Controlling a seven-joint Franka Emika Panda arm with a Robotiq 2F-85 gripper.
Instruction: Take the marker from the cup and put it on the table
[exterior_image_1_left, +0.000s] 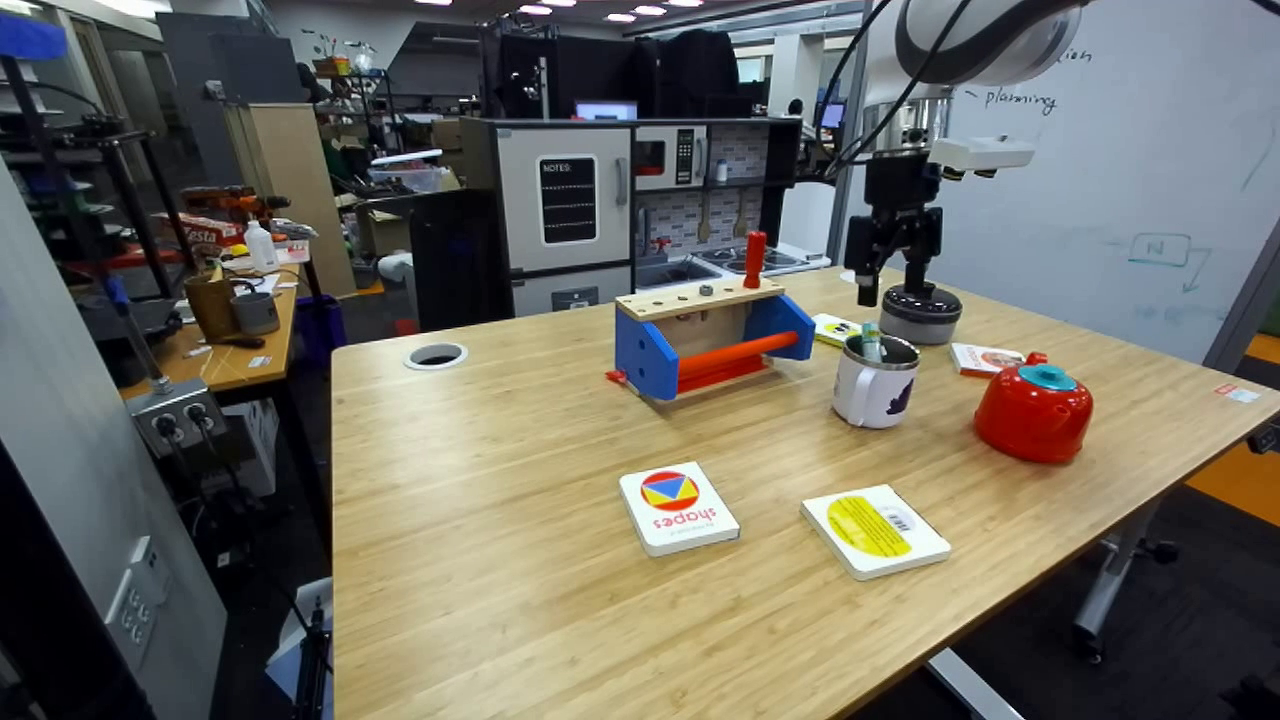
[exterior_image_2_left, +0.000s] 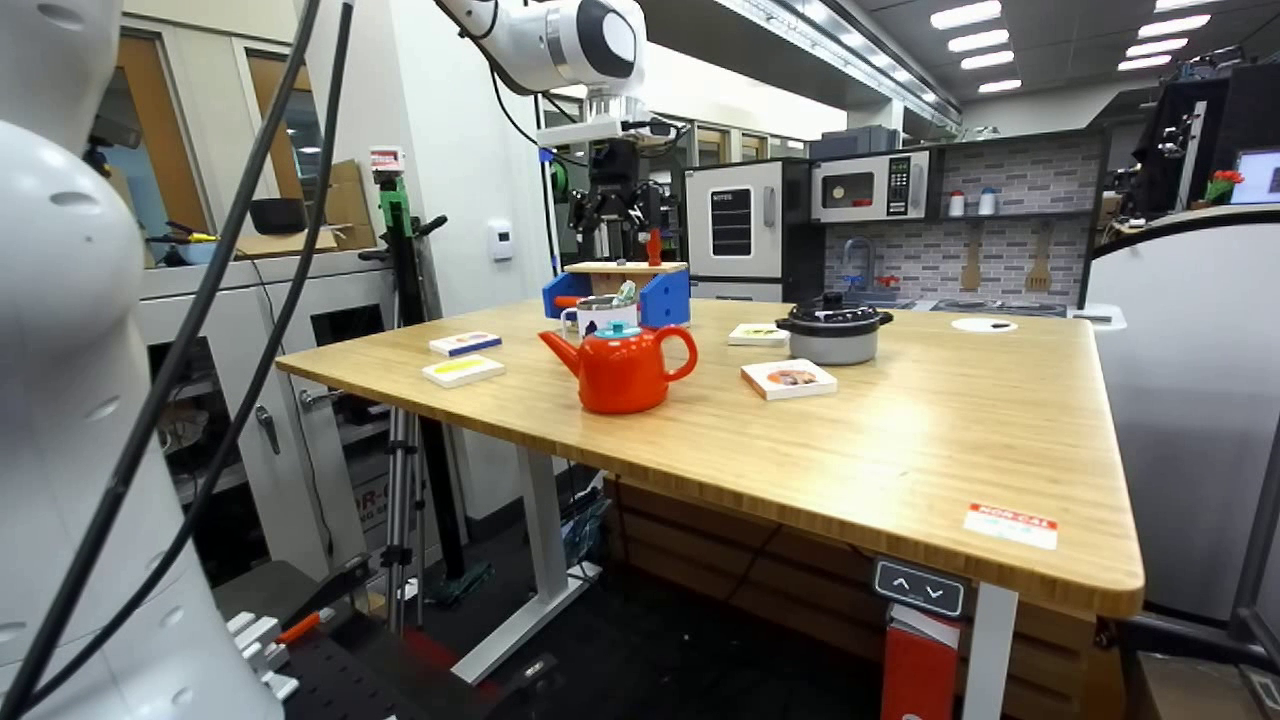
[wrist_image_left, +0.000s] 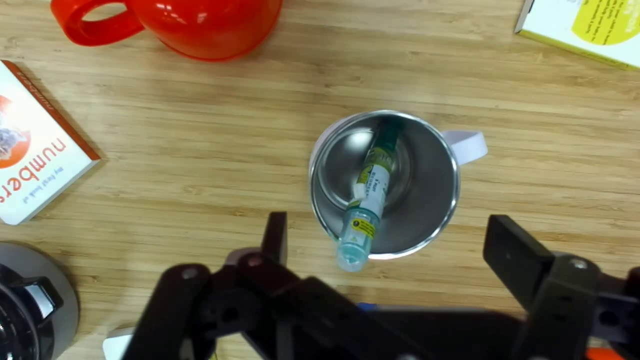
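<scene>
"My gripper (wrist_image_left: 389, 244) is filling the lower part of my wrist view, its dark jaws standing wide apart and gripping nothing."

"Where are you finding the marker?"

"I'm looking down on the marker (wrist_image_left: 370, 187) leaning inside the cup (wrist_image_left: 420, 210), its clear teal end poking out past the rim."

"And how is the cup sitting?"

"It's standing upright on the table (wrist_image_left: 175, 195). In both exterior views I'm seeing the gripper hanging higher than the cup, apart from it."

"What are you seeing around it?"

"In an exterior view, the red teapot (exterior_image_1_left: 1033, 415) is resting to one side of the cup and the blue-and-red toy workbench (exterior_image_1_left: 735, 355) to the other. The lidded pot (exterior_image_1_left: 920, 322) is sitting behind it, and nearer that camera the book marked 'shapes' (exterior_image_1_left: 680, 508) is lying flat."
</scene>
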